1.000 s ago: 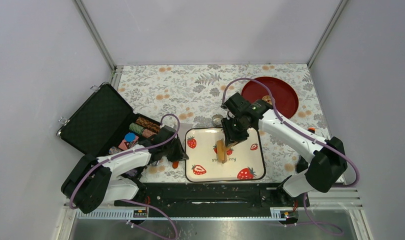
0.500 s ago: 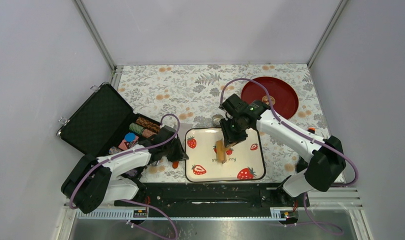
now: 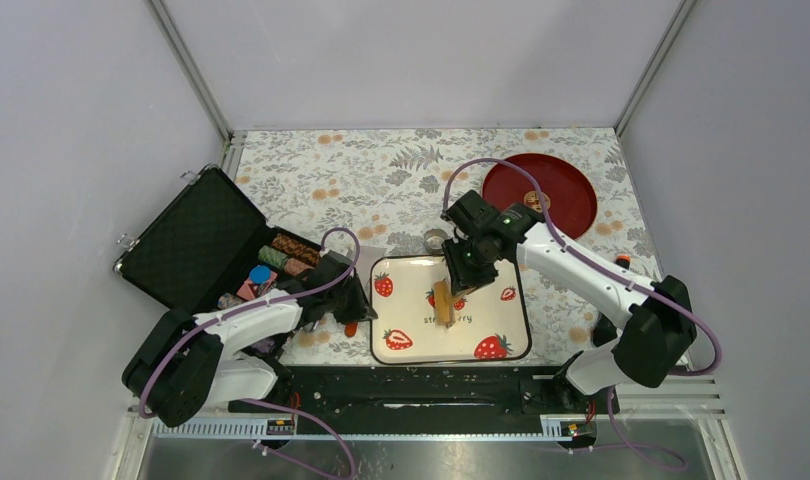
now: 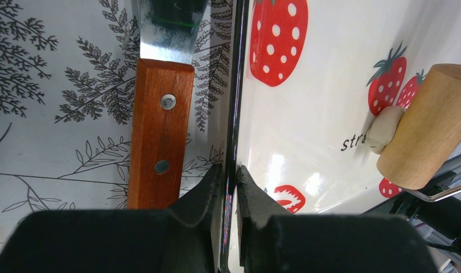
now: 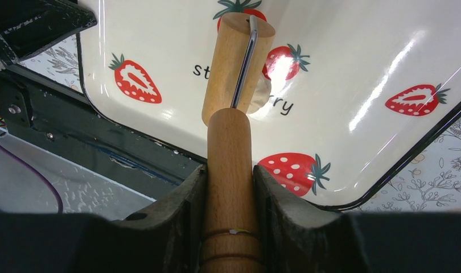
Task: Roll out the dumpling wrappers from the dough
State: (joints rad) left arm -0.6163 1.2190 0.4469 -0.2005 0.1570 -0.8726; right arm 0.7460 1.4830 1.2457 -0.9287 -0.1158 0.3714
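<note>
Closest to me, the left gripper is staying where it was, its fingers nipped almost together on the thin black rim of the strawberry tray and holding it down. A scraper with a riveted reddish wooden handle and a steel blade is lying just beside it on the floral cloth.

On the glossy cream tray, the roller, a smooth pale wooden barrel on a wire frame, is sitting against the dough. The dough is a small, soft, matte lump by the lettering, and it is looking thick rather than flat.

The right gripper is clamping the roller's turned handle and has only nudged back and forth over the last second. I judge the rolling is barely beginning.

Farther off, a metal ring cutter and a red plate are waiting.
</note>
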